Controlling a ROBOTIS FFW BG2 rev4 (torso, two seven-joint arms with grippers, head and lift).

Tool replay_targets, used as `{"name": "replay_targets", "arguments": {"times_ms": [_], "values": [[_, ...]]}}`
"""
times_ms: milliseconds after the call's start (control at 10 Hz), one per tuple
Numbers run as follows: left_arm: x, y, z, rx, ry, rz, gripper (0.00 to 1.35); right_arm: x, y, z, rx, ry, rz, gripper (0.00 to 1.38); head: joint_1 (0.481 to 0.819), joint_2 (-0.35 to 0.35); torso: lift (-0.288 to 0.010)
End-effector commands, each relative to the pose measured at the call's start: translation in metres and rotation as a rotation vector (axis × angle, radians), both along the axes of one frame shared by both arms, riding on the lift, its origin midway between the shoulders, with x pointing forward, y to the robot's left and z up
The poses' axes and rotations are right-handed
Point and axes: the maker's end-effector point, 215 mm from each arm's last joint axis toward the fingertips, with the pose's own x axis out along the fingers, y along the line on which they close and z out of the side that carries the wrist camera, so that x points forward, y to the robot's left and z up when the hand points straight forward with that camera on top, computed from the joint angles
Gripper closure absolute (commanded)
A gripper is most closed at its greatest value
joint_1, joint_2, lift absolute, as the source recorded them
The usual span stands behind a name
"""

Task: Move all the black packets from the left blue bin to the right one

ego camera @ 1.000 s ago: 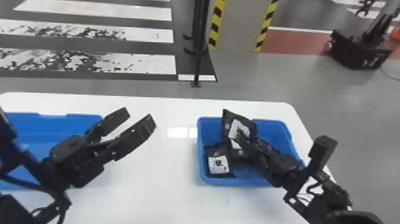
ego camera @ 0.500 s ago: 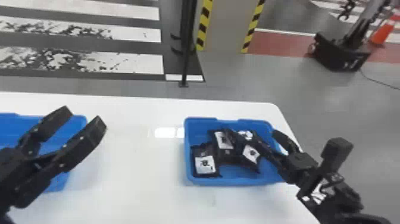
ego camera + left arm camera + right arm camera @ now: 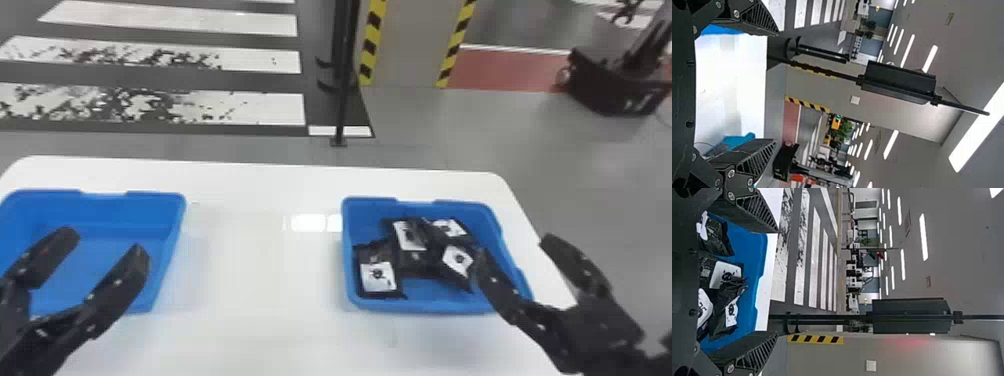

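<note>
In the head view, my left gripper (image 3: pixel 106 241) is open above the left blue bin (image 3: pixel 105 215), whose visible floor is bare. The right blue bin (image 3: pixel 420 304) holds several black packets (image 3: pixel 378 276) with white labels, lying partly over one another. My right gripper (image 3: pixel 512 245) is open at that bin's right side, one finger over the packets and the other outside the rim. Nothing is between the fingers of the left gripper (image 3: pixel 777 88) in the left wrist view. The right wrist view has the right gripper (image 3: pixel 777 282) spread wide, with black packets (image 3: pixel 723 274) lying in the bin beyond.
Both bins stand on a white table (image 3: pixel 260 300), a wide stretch of tabletop between them. A thin black pole (image 3: pixel 345 75) rises from the floor behind the table's far edge. Farther back at the right is a black wheeled base (image 3: pixel 615 85).
The packet held up by my right gripper a second ago now lies in the right bin, and that gripper has opened and backed off rightward. The left gripper has moved left, over the left bin.
</note>
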Motion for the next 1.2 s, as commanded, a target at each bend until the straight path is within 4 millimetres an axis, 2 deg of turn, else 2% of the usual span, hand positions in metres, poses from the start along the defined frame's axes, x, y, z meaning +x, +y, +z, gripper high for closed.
{"name": "replay_targets", "arguments": {"times_ms": [0, 200, 400, 500, 1100], "values": [[-0.007, 0.017, -0.013, 0.068, 0.025, 0.046, 0.18, -0.027, 0.006, 0.020, -0.007, -0.023, -0.018, 0.11, 0.695, -0.076, -0.150], [-0.019, 0.038, -0.035, 0.115, 0.082, 0.106, 0.18, -0.035, 0.012, 0.034, -0.019, -0.036, -0.024, 0.11, 0.695, -0.044, -0.150], [-0.016, 0.041, -0.035, 0.146, 0.089, 0.117, 0.18, -0.036, 0.011, 0.035, -0.016, -0.037, -0.029, 0.11, 0.695, 0.000, -0.150], [-0.015, 0.041, -0.026, 0.169, 0.080, 0.123, 0.18, -0.034, 0.012, 0.036, -0.008, -0.040, -0.027, 0.11, 0.695, 0.004, -0.150], [-0.016, 0.041, -0.023, 0.169, 0.092, 0.132, 0.18, -0.035, 0.010, 0.031, 0.022, -0.031, -0.032, 0.11, 0.695, 0.002, -0.150]]}}
